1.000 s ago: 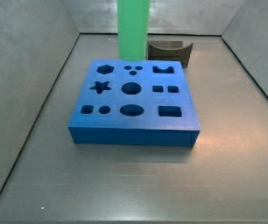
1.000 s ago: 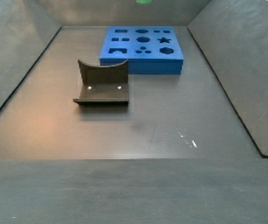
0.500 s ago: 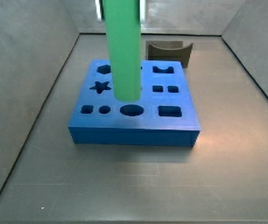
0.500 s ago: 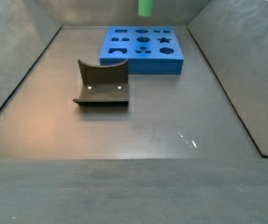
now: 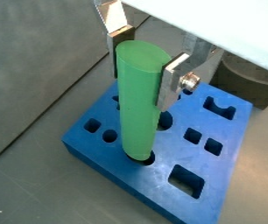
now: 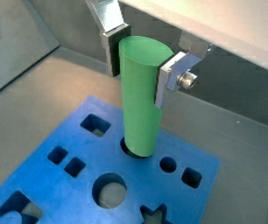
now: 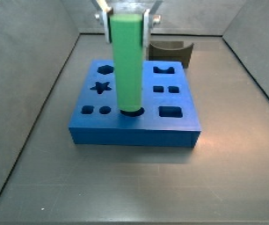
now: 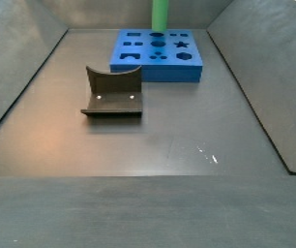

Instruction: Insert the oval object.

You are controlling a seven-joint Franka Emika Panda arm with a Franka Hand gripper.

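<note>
The oval object, a tall bright green peg (image 7: 127, 61), stands upright over the blue block with shaped holes (image 7: 137, 134). Its lower end is just above the oval hole in the block's near row. My gripper (image 7: 127, 18) is shut on the peg's upper end. Both wrist views show the peg (image 5: 143, 96) (image 6: 143, 87) clamped between the silver fingers (image 5: 172, 74) (image 6: 172, 72), above the block (image 5: 102, 153) (image 6: 148, 179). In a side view only the peg (image 8: 162, 14) shows above the block (image 8: 163, 70); the gripper is out of that frame.
The dark curved fixture (image 8: 112, 92) stands on the grey floor apart from the block; it also shows behind the block (image 7: 172, 51) and in a wrist view (image 5: 259, 83). Grey walls enclose the floor on the sides and back.
The peg has come from high at the back of the block forward and down. Its lower end now is just above the oval hole.
</note>
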